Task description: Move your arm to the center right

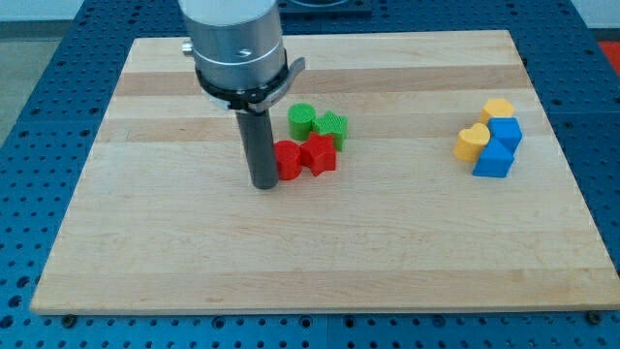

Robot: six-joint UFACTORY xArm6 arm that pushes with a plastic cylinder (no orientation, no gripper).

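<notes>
My dark rod, grey at my tip [264, 184], is showing against a pale striped wooden board [194, 252]. Two red blocks [303, 158], two green blocks [318, 123], two yellow blocks [481, 131] and two blue blocks [498, 147] are showing on it.

No text, label, brand, number or sign can be read anywhere — neither on the wooden board [320, 242] (its surface is plain grain) nor on the coloured blocks.
</notes>
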